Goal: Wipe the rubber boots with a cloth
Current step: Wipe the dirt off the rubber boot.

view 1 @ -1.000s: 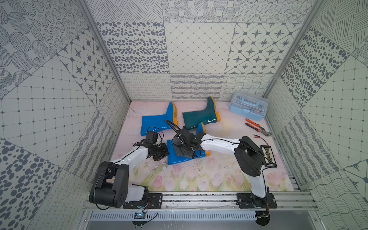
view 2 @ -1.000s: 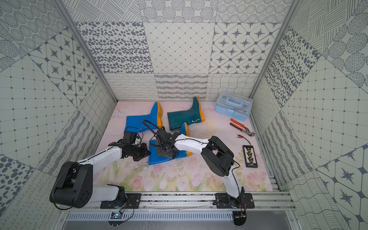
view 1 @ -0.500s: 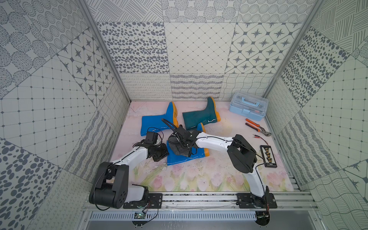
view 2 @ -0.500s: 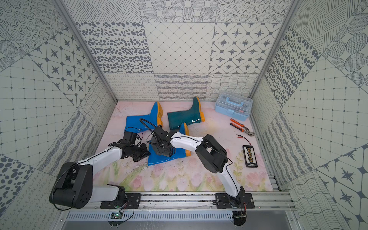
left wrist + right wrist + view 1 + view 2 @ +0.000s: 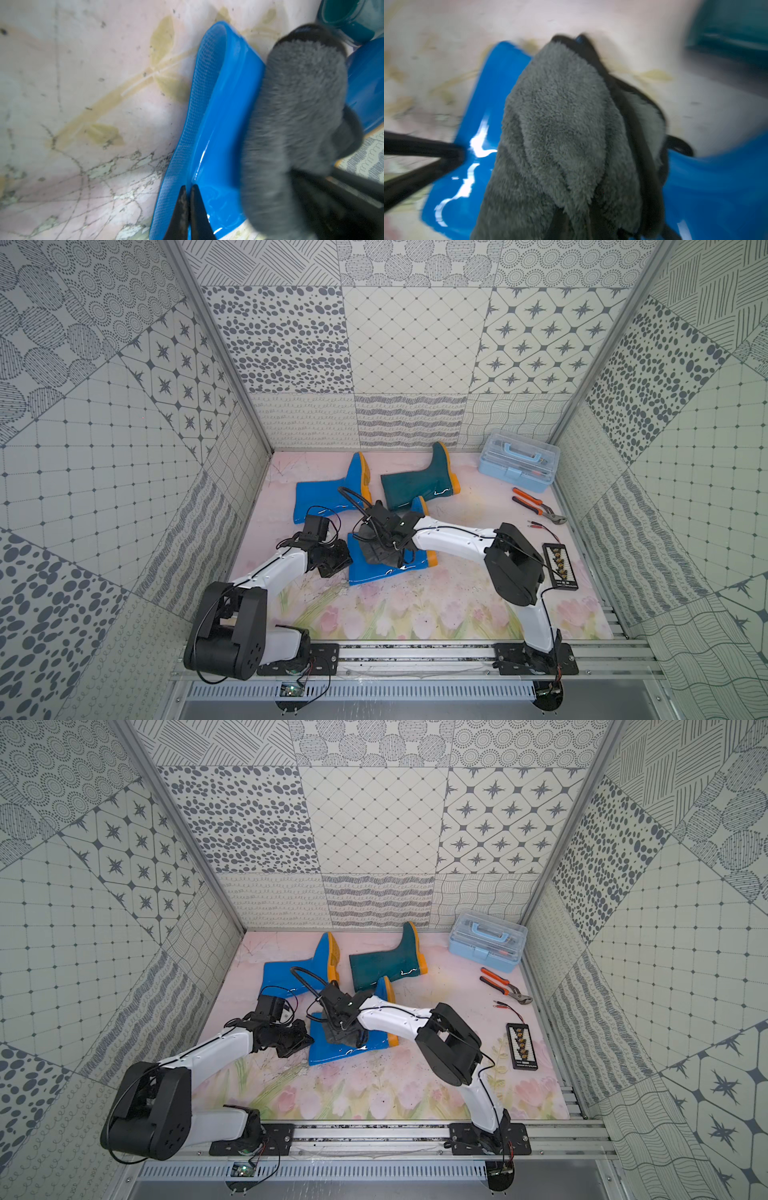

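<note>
Three rubber boots lie on their sides on the flowered mat: a blue one (image 5: 326, 499) at the back left, a teal one (image 5: 415, 485) beside it, and a nearer blue one (image 5: 388, 570) (image 5: 218, 124). My right gripper (image 5: 381, 540) is shut on the bunched dark grey cloth (image 5: 376, 556) (image 5: 560, 128), which lies pressed on the near boot's shaft and hides the fingers. At that shaft's open end my left gripper (image 5: 188, 188) (image 5: 306, 1041) is shut, pinching the rim.
A light blue toolbox (image 5: 519, 466) stands in the back right corner. Orange-handled pliers (image 5: 536, 506), red-tipped leads (image 5: 536, 524) and a black connector strip (image 5: 559, 566) lie along the right side. Patterned walls close in three sides.
The right arm swung the cloth a little leftward over the near boot's shaft and back again. The left arm has stayed put.
</note>
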`<state>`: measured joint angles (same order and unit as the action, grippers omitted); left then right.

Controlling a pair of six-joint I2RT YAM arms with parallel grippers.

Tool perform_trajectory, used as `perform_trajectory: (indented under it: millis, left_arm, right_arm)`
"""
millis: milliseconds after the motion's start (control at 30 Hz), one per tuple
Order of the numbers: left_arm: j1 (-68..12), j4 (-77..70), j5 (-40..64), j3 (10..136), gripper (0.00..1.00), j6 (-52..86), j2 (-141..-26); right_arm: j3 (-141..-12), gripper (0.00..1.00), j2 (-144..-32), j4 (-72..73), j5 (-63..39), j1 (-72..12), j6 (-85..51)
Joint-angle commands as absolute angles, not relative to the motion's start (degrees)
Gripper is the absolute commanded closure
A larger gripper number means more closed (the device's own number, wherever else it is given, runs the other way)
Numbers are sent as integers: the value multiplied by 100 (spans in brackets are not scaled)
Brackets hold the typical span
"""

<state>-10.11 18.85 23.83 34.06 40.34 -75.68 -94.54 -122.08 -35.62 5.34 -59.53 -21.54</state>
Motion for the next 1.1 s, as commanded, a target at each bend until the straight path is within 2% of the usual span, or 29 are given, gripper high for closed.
perform_trajectory:
  millis: [0, 133, 367, 533, 667, 767, 933, 1067]
  left_arm:
    - [-1031, 2212, 2268, 3403, 100, 3916, -7477]
    - [-1045, 2285, 2229, 3387, 100, 3896, -7438]
    - [-1037, 2304, 2145, 3345, 100, 3915, -7335]
    - [-1062, 2306, 2171, 3351, 100, 3951, -7347]
    - [-1055, 2456, 2139, 3346, 100, 3903, -7239]
    - [-1055, 2522, 2079, 3311, 100, 3916, -7129]
    - [-1070, 2278, 2197, 3186, 100, 4148, -7057]
    - [-1075, 2367, 2122, 3214, 100, 4041, -7045]
  right_arm:
    - [-9747, 100, -12370, -3110, -104, -6116, -2453]
    - [-9435, 100, -12164, -3340, 246, -5779, -2259]
    - [-7815, 100, -10770, -3605, 1222, -5027, -1890]
    - [-8098, 100, -10995, -3379, 940, -5372, -2106]
    - [-9075, 100, -11796, -3218, 412, -6169, -2304]
    - [-9752, 100, -12254, -3278, -77, -6380, -2406]
    - [-9586, 100, -12128, -3544, 164, -5905, -2285]
    - [-8470, 100, -11106, -3568, 515, -5377, -2176]
